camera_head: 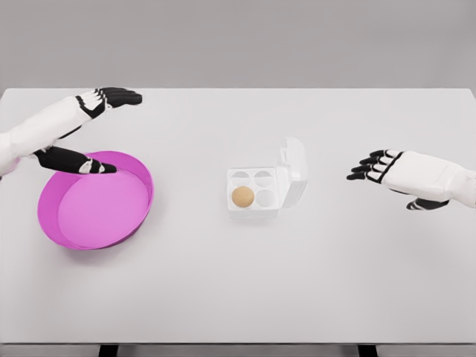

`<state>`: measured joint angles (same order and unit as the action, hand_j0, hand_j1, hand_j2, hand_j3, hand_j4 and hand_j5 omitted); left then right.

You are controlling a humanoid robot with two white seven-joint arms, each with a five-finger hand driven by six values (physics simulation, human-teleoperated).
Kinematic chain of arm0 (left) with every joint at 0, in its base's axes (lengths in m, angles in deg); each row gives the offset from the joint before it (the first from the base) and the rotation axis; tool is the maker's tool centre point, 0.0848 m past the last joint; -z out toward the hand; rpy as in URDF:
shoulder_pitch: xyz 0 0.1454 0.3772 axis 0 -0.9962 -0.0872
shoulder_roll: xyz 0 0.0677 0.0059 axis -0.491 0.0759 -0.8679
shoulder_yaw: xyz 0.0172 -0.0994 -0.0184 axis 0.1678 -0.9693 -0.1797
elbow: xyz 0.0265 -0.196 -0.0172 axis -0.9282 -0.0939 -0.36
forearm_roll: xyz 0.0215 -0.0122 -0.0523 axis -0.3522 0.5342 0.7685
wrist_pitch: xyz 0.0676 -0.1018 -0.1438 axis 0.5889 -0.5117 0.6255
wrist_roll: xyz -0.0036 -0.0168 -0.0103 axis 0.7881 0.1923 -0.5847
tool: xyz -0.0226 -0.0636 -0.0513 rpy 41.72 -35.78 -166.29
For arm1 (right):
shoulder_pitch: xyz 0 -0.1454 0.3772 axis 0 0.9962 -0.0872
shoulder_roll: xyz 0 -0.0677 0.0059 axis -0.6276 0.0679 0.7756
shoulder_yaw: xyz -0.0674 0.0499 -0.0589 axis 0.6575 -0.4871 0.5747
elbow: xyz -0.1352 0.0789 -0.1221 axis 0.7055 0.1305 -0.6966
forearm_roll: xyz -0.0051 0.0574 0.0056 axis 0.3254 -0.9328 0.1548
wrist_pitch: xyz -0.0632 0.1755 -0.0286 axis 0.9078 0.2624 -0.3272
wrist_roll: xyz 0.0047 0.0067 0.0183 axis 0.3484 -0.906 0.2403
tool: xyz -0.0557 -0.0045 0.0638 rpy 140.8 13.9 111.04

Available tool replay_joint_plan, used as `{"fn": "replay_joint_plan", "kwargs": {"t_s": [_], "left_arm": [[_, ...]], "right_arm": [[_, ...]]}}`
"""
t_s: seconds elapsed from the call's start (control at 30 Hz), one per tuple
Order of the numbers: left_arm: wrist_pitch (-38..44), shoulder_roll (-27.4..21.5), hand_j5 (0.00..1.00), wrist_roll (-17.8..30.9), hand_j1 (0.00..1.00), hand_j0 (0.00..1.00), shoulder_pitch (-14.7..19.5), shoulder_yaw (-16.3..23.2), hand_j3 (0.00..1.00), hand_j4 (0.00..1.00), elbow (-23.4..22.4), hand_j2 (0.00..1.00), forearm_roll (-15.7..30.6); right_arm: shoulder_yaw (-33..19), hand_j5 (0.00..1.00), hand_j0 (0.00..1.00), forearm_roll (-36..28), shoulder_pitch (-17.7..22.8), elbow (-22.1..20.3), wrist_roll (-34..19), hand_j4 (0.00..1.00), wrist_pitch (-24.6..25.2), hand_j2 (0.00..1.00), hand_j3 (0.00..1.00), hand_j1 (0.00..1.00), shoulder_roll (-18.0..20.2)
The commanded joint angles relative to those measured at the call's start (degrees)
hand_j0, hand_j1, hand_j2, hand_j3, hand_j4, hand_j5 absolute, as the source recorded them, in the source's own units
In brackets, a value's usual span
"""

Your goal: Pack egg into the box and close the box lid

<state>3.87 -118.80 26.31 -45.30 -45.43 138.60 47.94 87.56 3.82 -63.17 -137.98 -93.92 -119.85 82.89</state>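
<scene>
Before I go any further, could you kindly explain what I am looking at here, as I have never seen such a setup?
This is a simulated humanoid robot, seen from a camera on its own head looking down at a white table. The white arms with dark fingers are its own. The left hand hovers open above a pink bowl, which looks empty. The right hand hovers open at the right, holding nothing. In the middle sits a small white egg box with four cups, its lid standing open. One brown egg already lies in the front-left cup.
</scene>
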Motion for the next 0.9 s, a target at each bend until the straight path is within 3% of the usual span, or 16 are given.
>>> {"fn": "replay_joint_plan", "kwargs": {"t_s": [0.0,0.43,0.6,0.87], "left_arm": [[-0.24,-0.88,1.0,-0.03,1.0,1.0,-0.09,-4.21,1.0,1.0,-1.69,1.0,3.96],[-0.24,-0.88,1.0,-0.03,1.0,1.0,-2.02,-4.65,1.0,1.0,-2.13,1.0,3.87],[-0.24,-0.88,1.0,-0.03,1.0,1.0,-2.29,-4.65,1.0,1.0,-2.13,1.0,3.87],[-0.24,-0.88,1.0,-0.03,1.0,1.0,-2.55,-5.09,1.0,1.0,-2.4,1.0,3.78]], "right_arm": [[1.0,1.0,1.0,-0.22,0.0,-0.7,0.02,1.0,0.15,1.0,1.0,1.0,-0.42],[1.87,1.0,1.0,1.89,-1.05,-1.31,0.02,1.0,0.15,1.0,1.0,1.0,-2.45],[7.41,1.0,1.0,2.15,-6.15,2.82,0.02,1.0,0.15,1.0,1.0,1.0,-3.85],[8.47,1.0,1.0,2.94,-6.15,2.38,0.02,1.0,0.15,1.0,1.0,1.0,-4.55]]}}
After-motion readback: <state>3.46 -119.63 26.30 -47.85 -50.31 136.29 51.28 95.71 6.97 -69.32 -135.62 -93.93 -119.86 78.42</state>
